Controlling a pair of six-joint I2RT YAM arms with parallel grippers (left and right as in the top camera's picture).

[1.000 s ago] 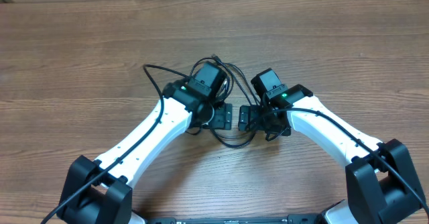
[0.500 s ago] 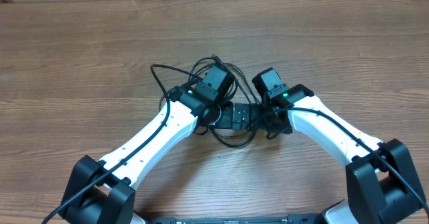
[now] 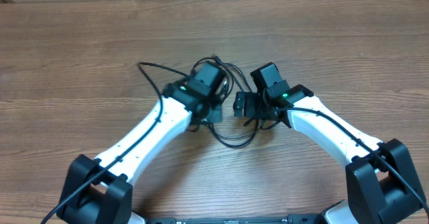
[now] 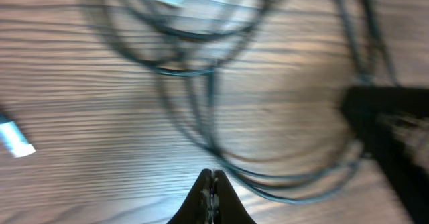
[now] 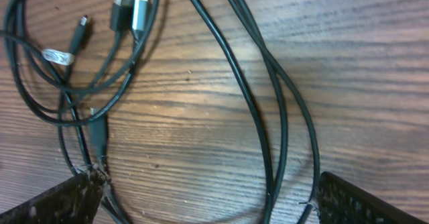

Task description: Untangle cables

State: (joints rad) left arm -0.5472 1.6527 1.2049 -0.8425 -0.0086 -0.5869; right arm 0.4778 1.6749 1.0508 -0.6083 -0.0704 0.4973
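Cables point(image 3: 231, 141) lie in a loose tangle on the wooden table point(image 3: 80, 43), at the middle of the overhead view, under and between the two wrists. One plug end point(image 3: 214, 55) sticks out at the far side of the tangle.

Left side: the left gripper point(image 3: 214, 111) sits low over the left part of the tangle and points almost straight down at the table, with the right gripper point(image 3: 242, 105) just beside it. In the left wrist view, its fingers point(image 4: 203, 196) are pressed together into a narrow point. The view is blurred, so it cannot be told whether a cord is pinched between them. Several cord loops curve across the table beyond the tips. A silver plug point(image 4: 15, 138) lies at the left edge of that view.

Right side: in the right wrist view, the right claw stands wide, with one finger at each lower corner. Two long loops run down the table between the fingers. A further bundle of cords passes close against the left-hand finger point(image 5: 60, 204). A pair of flat plugs point(image 5: 131, 8) lies side by side at the upper left of that view, with a smaller plug point(image 5: 81, 28) just beside them.
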